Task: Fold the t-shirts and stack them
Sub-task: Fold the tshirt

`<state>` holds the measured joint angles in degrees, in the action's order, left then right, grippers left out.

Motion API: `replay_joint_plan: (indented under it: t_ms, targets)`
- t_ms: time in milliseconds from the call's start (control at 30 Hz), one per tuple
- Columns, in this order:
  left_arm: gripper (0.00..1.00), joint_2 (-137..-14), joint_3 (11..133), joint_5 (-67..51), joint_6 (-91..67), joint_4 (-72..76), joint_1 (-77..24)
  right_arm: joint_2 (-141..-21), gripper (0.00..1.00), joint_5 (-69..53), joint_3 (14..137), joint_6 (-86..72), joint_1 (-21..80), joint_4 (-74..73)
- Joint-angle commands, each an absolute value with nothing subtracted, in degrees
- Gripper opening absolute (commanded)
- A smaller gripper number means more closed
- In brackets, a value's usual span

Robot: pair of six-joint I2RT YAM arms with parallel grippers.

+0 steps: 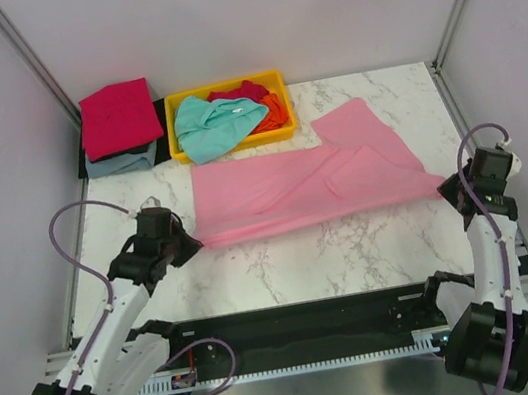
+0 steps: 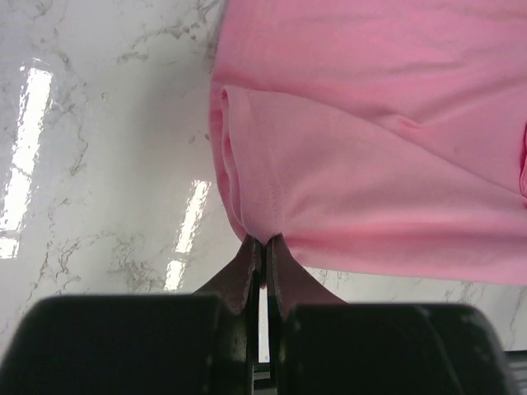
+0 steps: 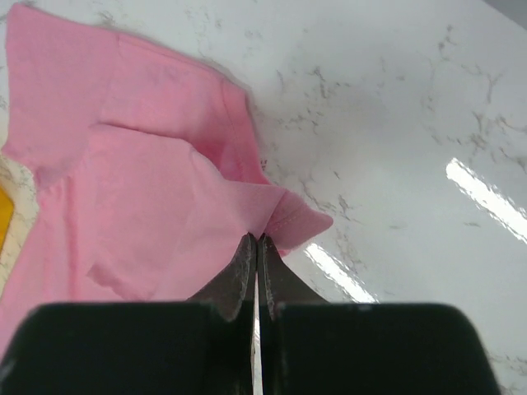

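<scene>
The light pink t-shirt lies spread across the middle of the marble table, folded lengthwise. My left gripper is shut on its near left corner. My right gripper is shut on its near right corner, where the hem curls over. A teal t-shirt, a crimson one and an orange one lie in the yellow tray. A red folded t-shirt rests on a grey-blue one at the back left.
The yellow tray stands at the back centre, just behind the pink shirt. The folded stack sits on a dark mat in the back left corner. Grey walls and metal posts close in the sides. A black rail runs along the near edge.
</scene>
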<state>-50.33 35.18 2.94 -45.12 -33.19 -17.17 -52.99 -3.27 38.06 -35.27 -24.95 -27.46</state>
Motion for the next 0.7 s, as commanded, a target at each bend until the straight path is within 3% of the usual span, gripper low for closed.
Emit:
replay_joint_plan:
  t_ms: [0, 100, 133, 200, 233, 267, 333, 533, 667]
  targets:
    - [0.02, -48.26, 34.02, 3.87, -47.19, -37.7, -17.23, -49.84, 0.0, 1.05, 33.32, -38.49, -25.66, -33.22]
    - [0.09, -46.5, 31.65, 0.71, -49.82, -38.14, -17.23, -49.57, 0.0, 0.18, 31.38, -40.68, -25.75, -34.88]
    - [0.16, -45.89, 31.29, 0.36, -50.44, -38.41, -17.23, -49.31, 0.01, -1.48, 31.12, -41.39, -25.75, -35.5]
    - [0.31, -44.65, 30.07, -1.93, -52.02, -39.2, -17.31, -47.47, 0.16, -3.16, 29.71, -43.32, -25.84, -36.38]
    - [0.54, -42.82, 29.71, -4.02, -52.47, -39.29, -17.31, -45.29, 0.45, -3.69, 29.45, -43.77, -25.84, -36.65]
    - [0.64, -42.02, 29.62, -4.83, -52.82, -39.64, -17.31, -44.13, 0.66, -4.04, 29.36, -44.03, -25.84, -36.91]
    - [0.83, -40.09, 30.32, -5.88, -53.61, -41.3, -17.31, -42.63, 0.92, -2.73, 30.93, -44.03, -25.84, -38.84]
    - [0.84, -38.76, 40.94, -3.71, -48.09, -48.51, -17.31, -40.69, 0.95, -0.7, 39.45, -44.47, -25.84, -42.63]
    - [0.84, -40.33, 47.54, -0.8, -35.64, -48.78, -17.31, -47.0, 0.93, -13.05, 41.31, -41.67, -25.67, -27.06]
